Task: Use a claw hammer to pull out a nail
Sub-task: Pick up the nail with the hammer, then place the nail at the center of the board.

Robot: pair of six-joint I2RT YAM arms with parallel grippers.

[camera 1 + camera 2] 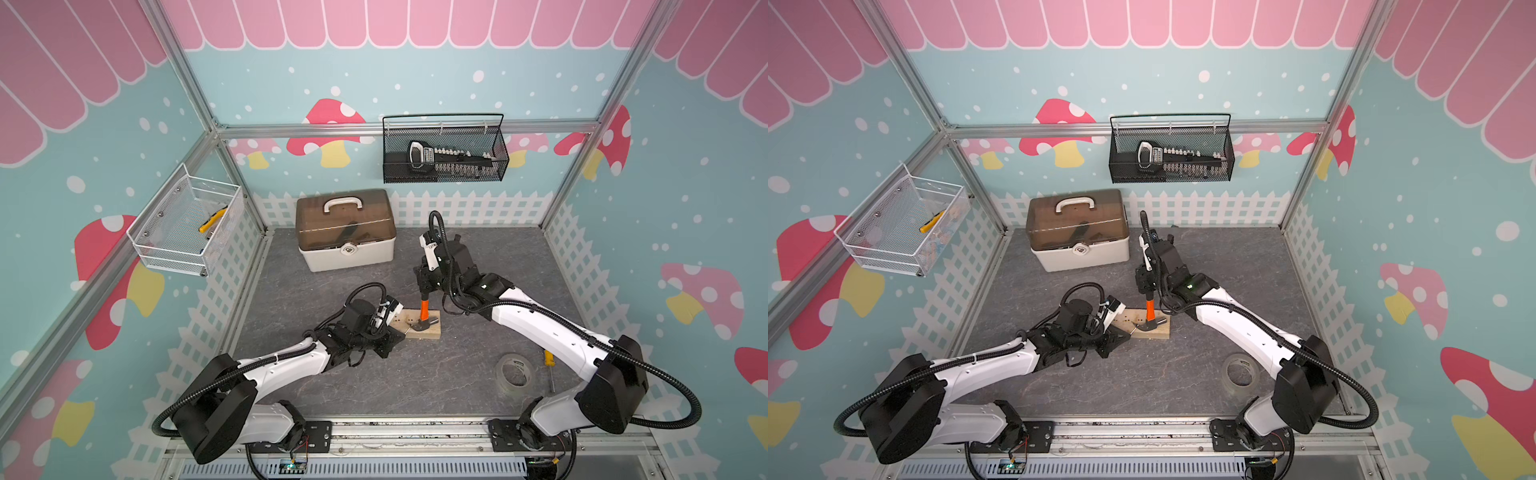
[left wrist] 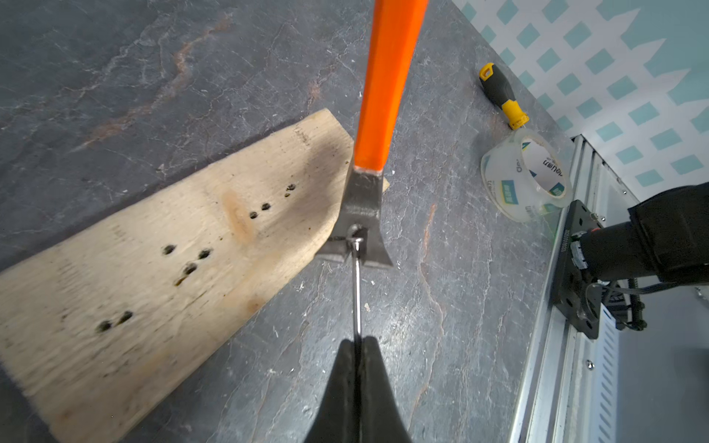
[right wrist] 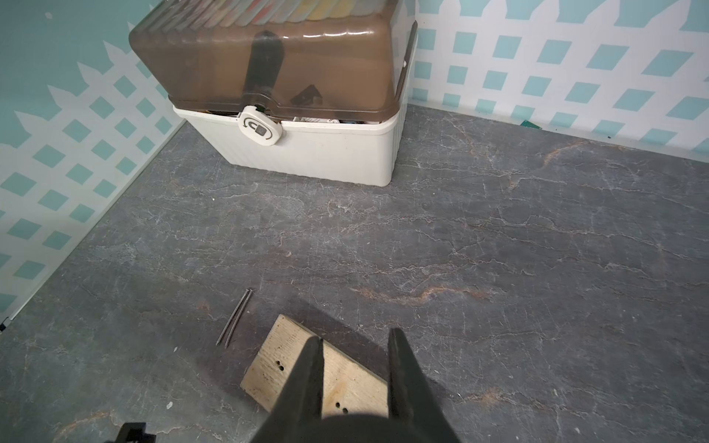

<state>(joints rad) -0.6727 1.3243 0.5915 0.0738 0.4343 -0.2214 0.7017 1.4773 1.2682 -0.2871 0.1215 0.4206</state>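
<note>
Left wrist view: pinches nail (image 2: 356, 295) in closed left gripper (image 2: 358, 341), pointing straight ahead into hammer (image 2: 387, 96) claw; clamps shaft with right gripper (image 1: 426, 289).

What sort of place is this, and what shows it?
Probably a robot test cell dressed as a workshop: aluminium frame, left arm and right arm on a bench, plus tools: a toolbox, a claw hammer at a holed board.

Teal mushroom-printed walls (image 1: 415, 83) surround a grey marbled desk (image 1: 332, 386). Silver aluminium bars (image 1: 270, 131) meet at upper left.
</note>
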